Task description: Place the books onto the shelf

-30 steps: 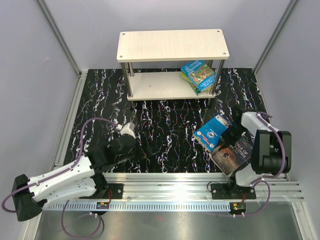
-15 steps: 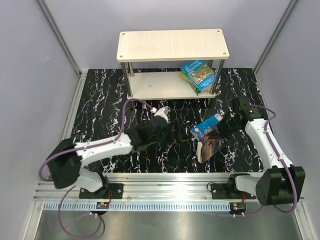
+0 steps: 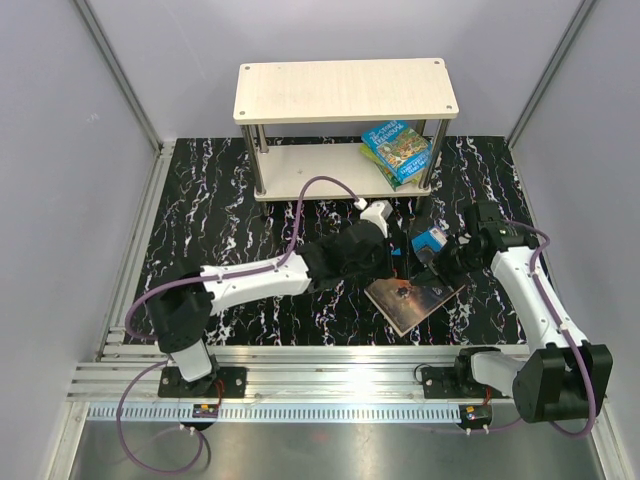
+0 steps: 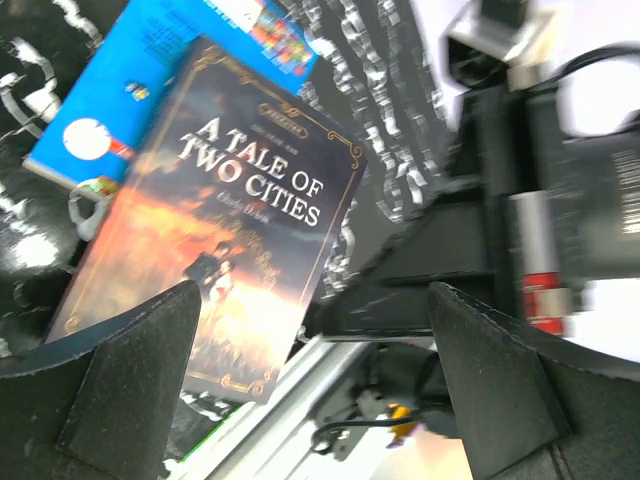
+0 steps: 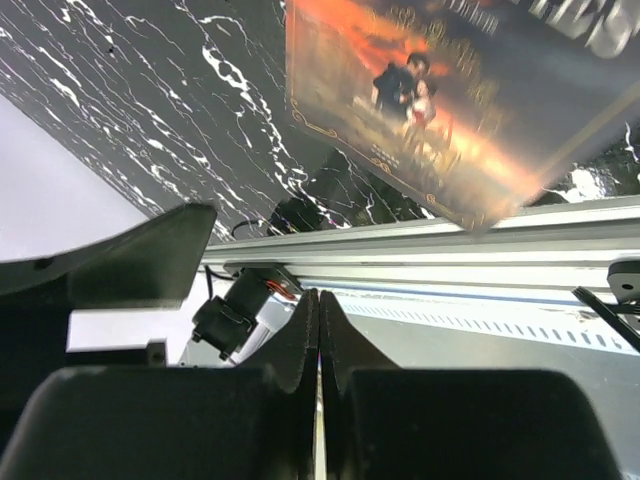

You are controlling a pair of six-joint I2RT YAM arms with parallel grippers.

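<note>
Top view high, looking down; 2 wrist views close, sharing dark book [image 4: 230,230].

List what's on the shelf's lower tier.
A tilted stack of green cartoon-cover books sits at the right end of the lower board of the shelf. At least two show; any beneath are covered.

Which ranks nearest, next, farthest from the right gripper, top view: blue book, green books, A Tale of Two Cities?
1. blue book, at the right gripper.
2. A Tale of Two Cities, flat, on its near side.
3. green books, on the shelf.
</note>
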